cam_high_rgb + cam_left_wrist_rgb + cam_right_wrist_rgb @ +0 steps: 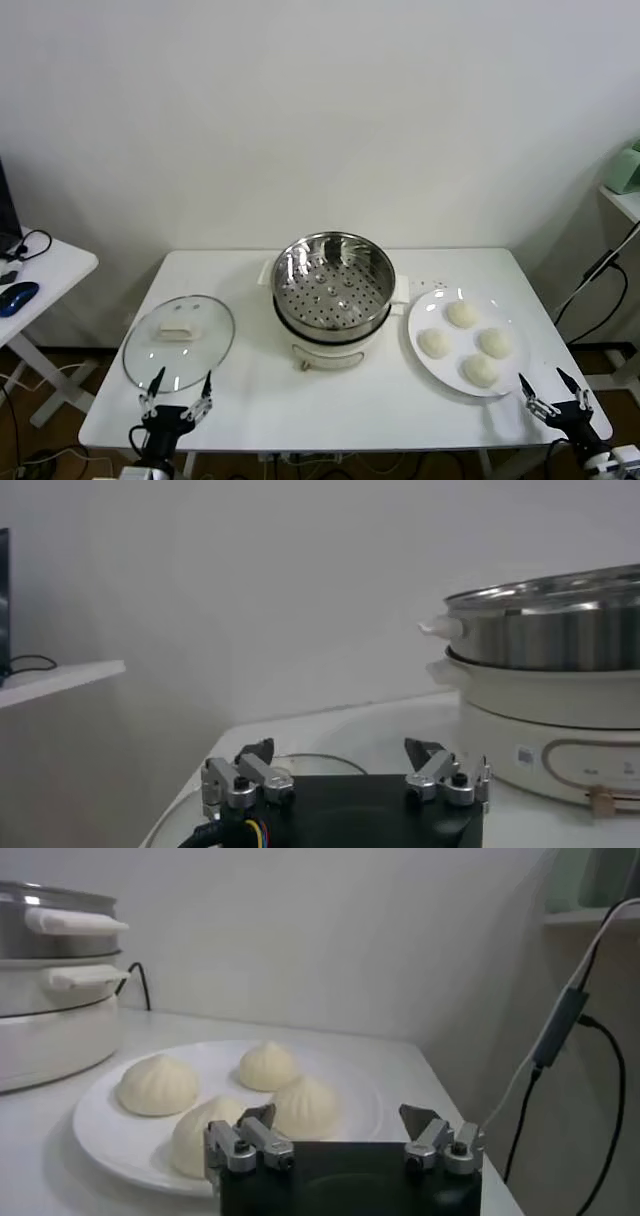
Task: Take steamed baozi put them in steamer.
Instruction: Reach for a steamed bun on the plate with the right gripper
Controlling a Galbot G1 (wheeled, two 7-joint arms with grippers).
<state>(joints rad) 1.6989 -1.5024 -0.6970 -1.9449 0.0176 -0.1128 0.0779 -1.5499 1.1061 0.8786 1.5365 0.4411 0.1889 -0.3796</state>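
Nothing is picked yet: all four steamed baozi (pixel 465 342) sit on the white plate (pixel 425 315) right of the open steamer (pixel 333 281), so the wide-open, empty right tool (pixel 555 392) by the counter's near edge must reach for one, left tool (pixel 178 392) idling wide open.

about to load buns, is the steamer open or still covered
Open: the steamer shows its bare perforated tray, and the glass lid lies flat on the table to its left.

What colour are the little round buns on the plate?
The four small round dough buns are cream-white, seen best in the right wrist view.
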